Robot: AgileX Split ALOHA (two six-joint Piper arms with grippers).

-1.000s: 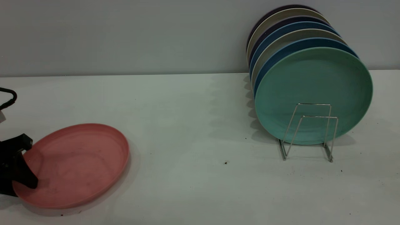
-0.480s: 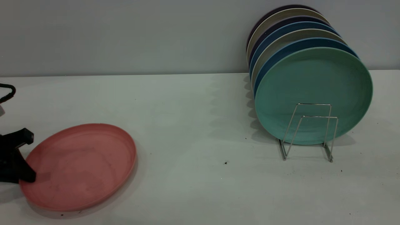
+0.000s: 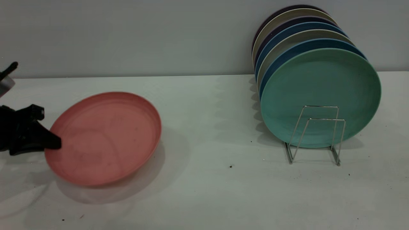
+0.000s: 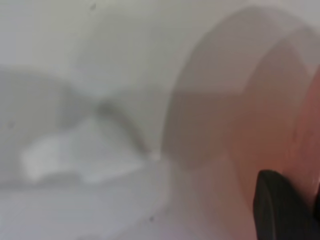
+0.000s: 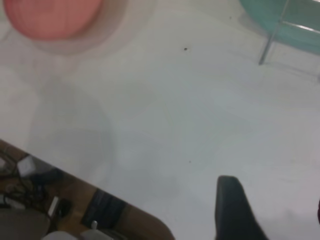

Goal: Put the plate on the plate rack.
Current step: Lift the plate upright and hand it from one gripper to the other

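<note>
Gripping plate [image 3: 104,139] rim, left tool [image 3: 48,142] half cut off at frame edge.

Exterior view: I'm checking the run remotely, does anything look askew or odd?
Only the pink plate is off level: the left gripper holds its rim, tilted above the table. The plate rack stands upright.

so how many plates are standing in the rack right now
7 show: teal-green plate in front on the plate rack, six more edges stacked behind it toward the wall. More may be hidden. The pink plate isn't racked.
</note>
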